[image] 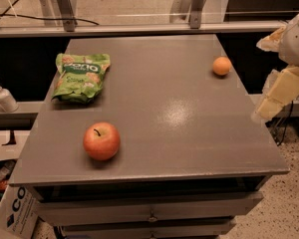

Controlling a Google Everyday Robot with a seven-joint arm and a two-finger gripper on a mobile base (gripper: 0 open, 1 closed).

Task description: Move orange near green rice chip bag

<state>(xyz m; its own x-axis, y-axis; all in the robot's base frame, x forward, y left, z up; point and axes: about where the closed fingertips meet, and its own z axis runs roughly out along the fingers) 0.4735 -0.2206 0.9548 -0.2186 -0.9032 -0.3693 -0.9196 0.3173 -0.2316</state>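
Note:
The orange (222,65) is small, smooth and round, and sits near the table's far right edge. The green rice chip bag (81,76) lies flat at the far left of the grey table (179,123), with white lettering facing up. My gripper (278,94) hangs off the table's right side, higher than its right edge, to the right of the orange and a little nearer the camera. It is apart from the orange and holds nothing that I can see.
A red-orange apple (101,141) with a dark stem sits at the front left of the table. A white pump bottle (3,96) stands on a ledge to the left. A cardboard box (15,210) is on the floor at lower left. Drawers run below the table front.

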